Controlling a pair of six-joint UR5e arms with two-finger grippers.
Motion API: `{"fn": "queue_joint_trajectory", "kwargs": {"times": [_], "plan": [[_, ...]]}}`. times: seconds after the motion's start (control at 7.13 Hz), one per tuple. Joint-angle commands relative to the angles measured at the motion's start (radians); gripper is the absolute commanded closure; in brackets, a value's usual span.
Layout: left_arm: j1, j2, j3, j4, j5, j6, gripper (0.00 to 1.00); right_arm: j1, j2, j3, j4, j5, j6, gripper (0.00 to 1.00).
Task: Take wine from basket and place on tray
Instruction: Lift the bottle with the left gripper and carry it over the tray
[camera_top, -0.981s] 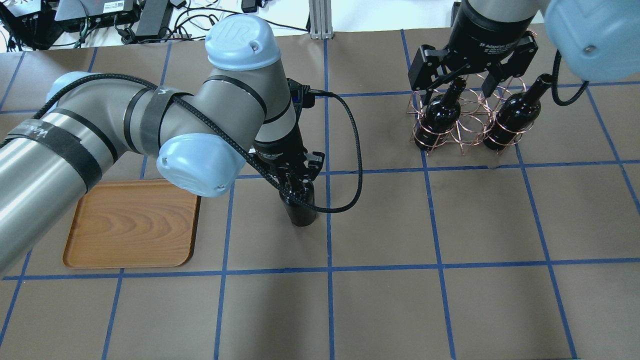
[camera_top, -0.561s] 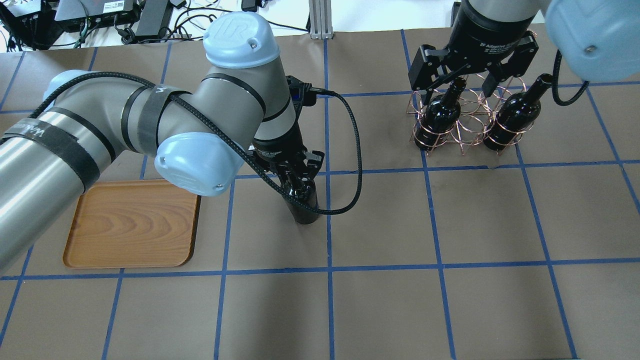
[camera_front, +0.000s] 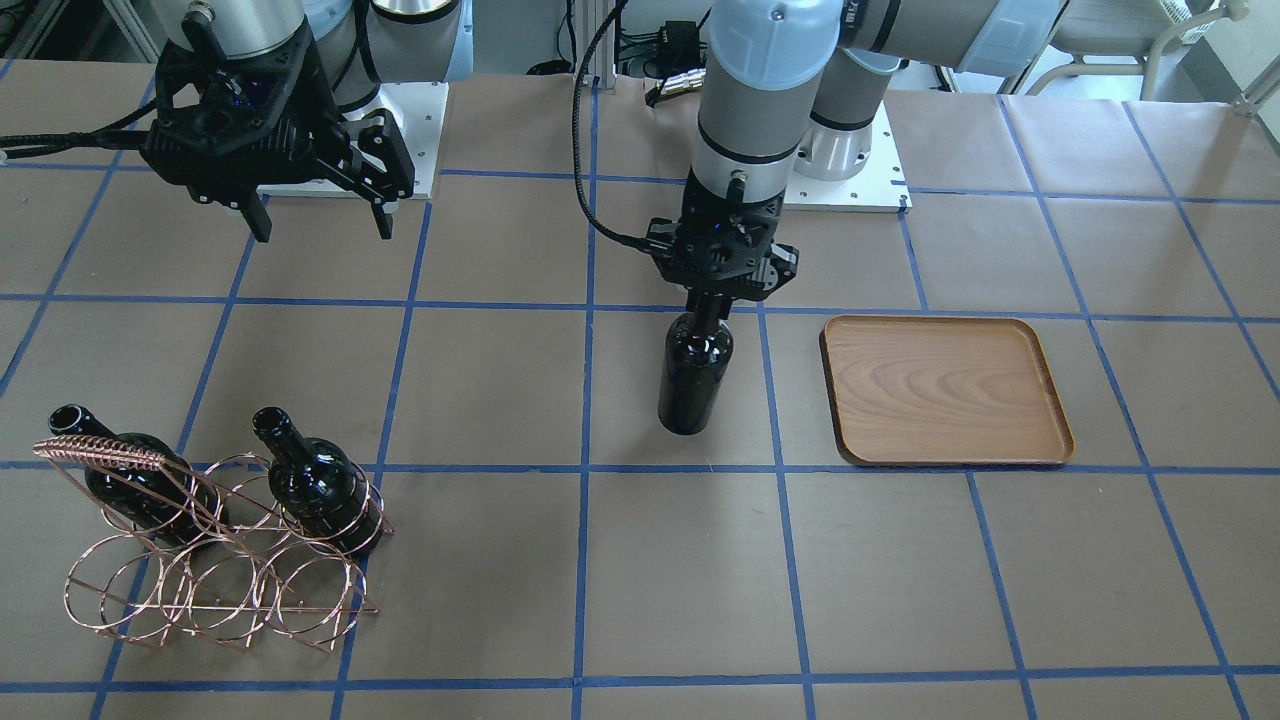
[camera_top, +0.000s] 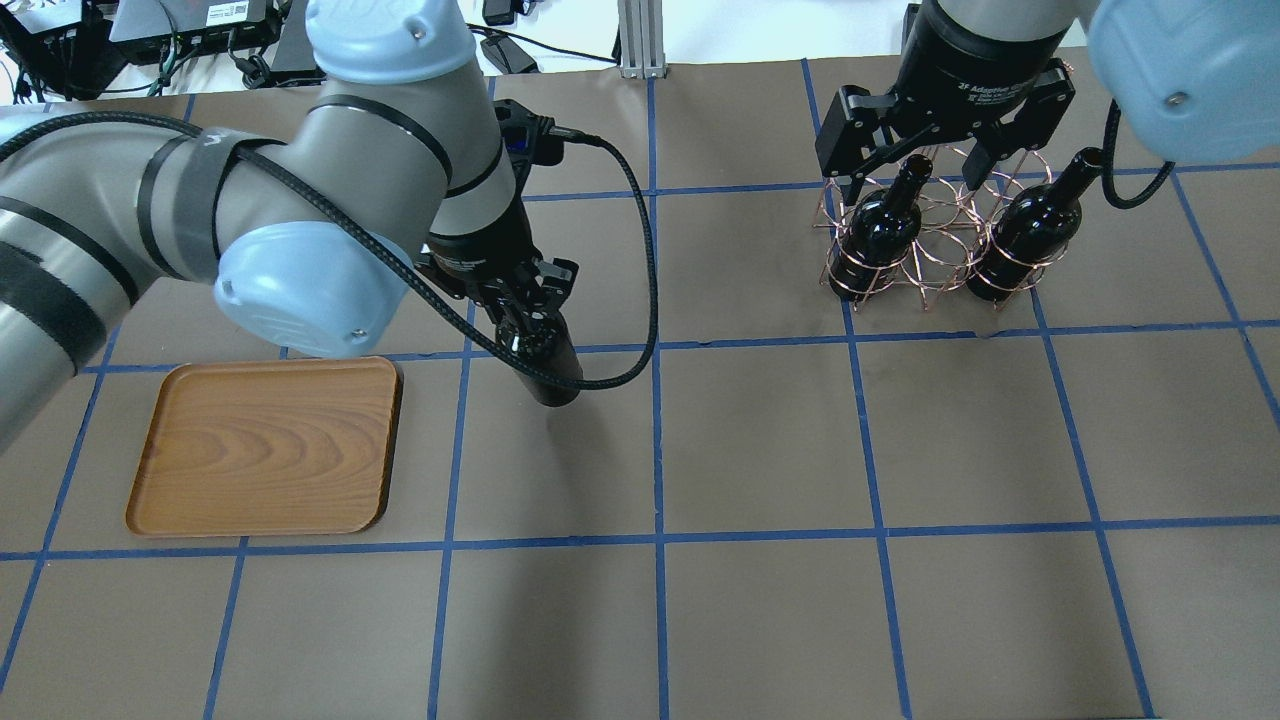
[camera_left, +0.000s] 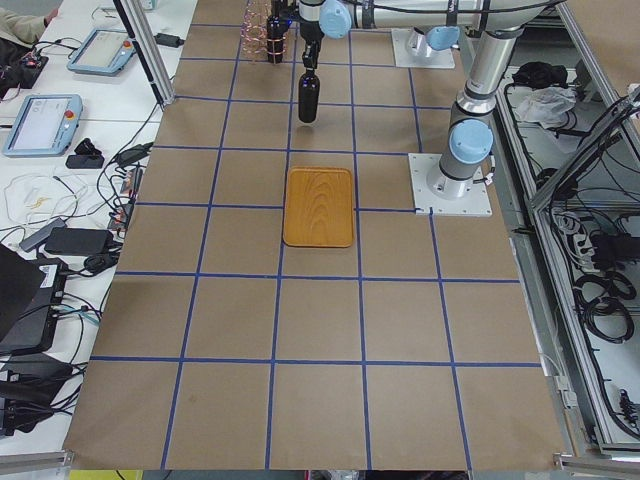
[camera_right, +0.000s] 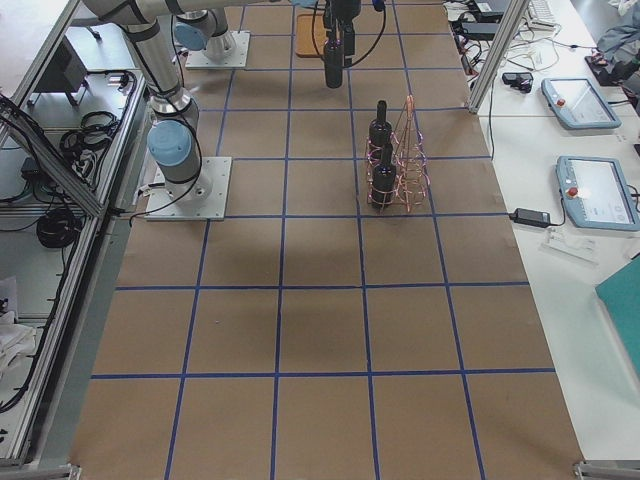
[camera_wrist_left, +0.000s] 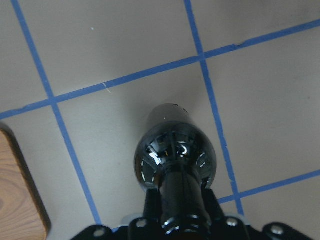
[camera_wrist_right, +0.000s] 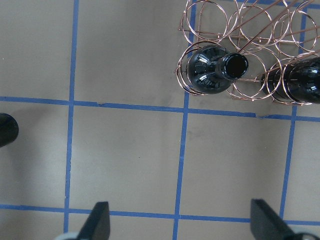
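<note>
The left end effector (camera_front: 713, 303) pointed straight down and was closed narrowly around the neck of a glossy black wine bottle (camera_front: 695, 375). The bottle hung upright directly beneath it, neck up and base down. Whether the base touched the brown paper worktop (camera_front: 680, 580) or hung just above it could not be told. In the left wrist view, the bottle's rounded shoulder filled the centre, with the blue tape grid lines of the worktop crossing below it.

A flat brown wooden tray (camera_front: 945, 390) lay on the worktop near this end effector, on the side facing away from the other arm. There was a clear strip of worktop between the tray and the held bottle.

The right end effector (camera_front: 322, 232) was well apart from the left one. Its fingers were spread wide, with nothing between them, and pointed down. The copper wire basket (camera_front: 215, 540) stood on the worktop below it, a little ahead of the fingertips in the right wrist view. Two other bottles (camera_front: 320, 490) leaned in the basket's outer loops, apart from each other, with their open mouths tilted upward. No finger touched the basket or either of these bottles.
</note>
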Motion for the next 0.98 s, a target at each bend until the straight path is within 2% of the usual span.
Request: {"fn": "queue_joint_trajectory", "kwargs": {"times": [0.0, 0.42, 0.7, 0.84], "plan": [[0.148, 0.046, 0.002, -0.043, 0.011, 0.131, 1.0, 0.0, -0.002, 0.0, -0.002, 0.0, 0.0, 0.0], [0.366, 0.103, -0.018, -0.147, 0.014, 0.4, 1.0, 0.0, -0.004, 0.002, -0.002, 0.0, 0.0, 0.0], [0.464, 0.121, -0.038, -0.17, 0.116, 0.512, 1.0, 0.0, -0.004, 0.002, -0.002, 0.002, 0.0, 0.0], [0.539, 0.123, -0.056, -0.17, 0.106, 0.576, 1.0, 0.0, -0.004, 0.002, -0.002, 0.0, 0.0, 0.0]]}}
